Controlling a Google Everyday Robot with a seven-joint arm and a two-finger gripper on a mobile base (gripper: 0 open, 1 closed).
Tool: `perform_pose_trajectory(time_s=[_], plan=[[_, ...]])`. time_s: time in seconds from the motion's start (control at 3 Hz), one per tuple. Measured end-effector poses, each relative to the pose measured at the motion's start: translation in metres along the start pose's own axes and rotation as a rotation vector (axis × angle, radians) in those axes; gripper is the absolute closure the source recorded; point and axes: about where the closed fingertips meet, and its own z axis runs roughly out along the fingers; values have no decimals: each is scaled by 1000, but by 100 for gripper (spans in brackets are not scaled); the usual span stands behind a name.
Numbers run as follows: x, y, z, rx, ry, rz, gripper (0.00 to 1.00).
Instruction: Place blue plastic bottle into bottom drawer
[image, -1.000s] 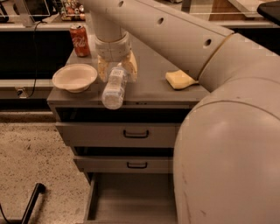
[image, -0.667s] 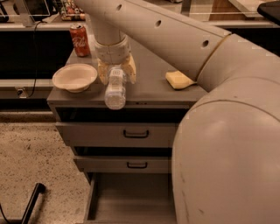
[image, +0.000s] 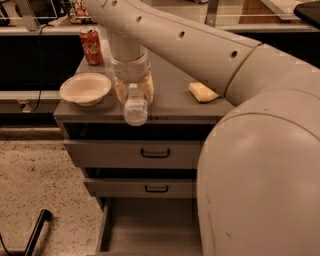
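Observation:
My gripper (image: 134, 92) hangs over the front edge of the grey cabinet top (image: 170, 102). It is closing on the blue plastic bottle (image: 135, 106), a small clear ribbed bottle at a tilt, its base pointing toward the camera and sticking out past the cabinet's front edge. The bottom drawer (image: 150, 227) is pulled open below, a wide grey tray with a plain interior and nothing in it. My arm sweeps in from the right and hides the right part of the cabinet and the drawer.
A white bowl (image: 85, 88) and a red soda can (image: 92, 46) stand on the cabinet top at the left. A yellow sponge (image: 203, 92) lies at the right. Two upper drawers with black handles (image: 155, 153) are shut. Speckled floor lies at the left.
The gripper has moved a little down at the bottle. The bottle is not yet held.

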Motion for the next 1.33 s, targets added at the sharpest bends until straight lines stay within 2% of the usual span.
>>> perform_pose_trajectory(time_s=[0.33,0.67,1.0,1.33], plan=[[0,0,-1,0,0,0,100],[0,0,-1,0,0,0,100],[-13,13,-10,17,-16,108,100],[-67,49,-26,109,-88,345,100]])
